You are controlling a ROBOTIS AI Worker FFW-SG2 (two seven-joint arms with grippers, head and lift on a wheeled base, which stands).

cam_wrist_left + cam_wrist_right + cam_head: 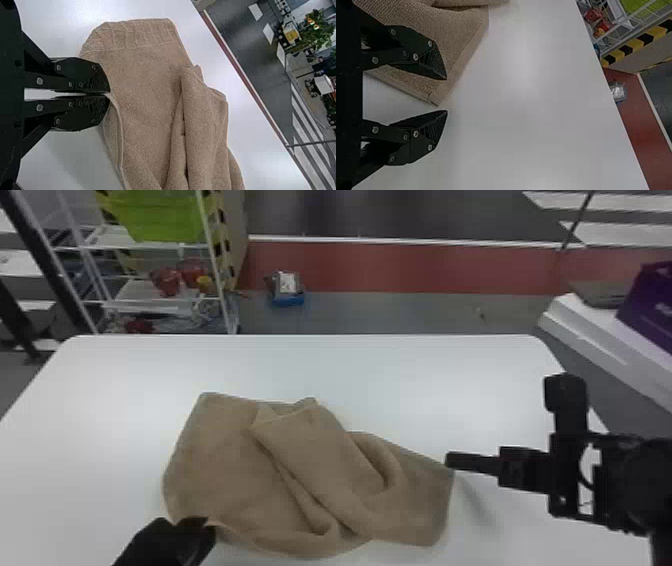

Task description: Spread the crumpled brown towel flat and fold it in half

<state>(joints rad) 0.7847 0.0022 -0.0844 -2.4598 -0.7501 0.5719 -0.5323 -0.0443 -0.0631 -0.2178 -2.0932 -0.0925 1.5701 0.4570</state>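
While the brown towel (215, 460) is lying messy on the white table (425, 390), w/ folds piling up in its middle & toward the robot's R side, the job is prob. sitting at the spreading step; the fold in half is still waiting. The L gripper (107, 94) is pinching the towel's edge at the near L side, its two fingers pressing together w/ the thin hem going in b/w the tips. The R gripper (447, 95) is hanging by the towel's R corner w/ its fingers standing partly apart, & it's holding nothing; the corner is showing b/w the tips in the R wrist view, but how high they're sitting over it I can't tell. Next, the R one is prob. needing to get the corner fully b/w its fingers & close on it, b/c w/ both sides held, the arms could be pulling apart gently & getting the lumps out. A weak pinch could be slipping off.
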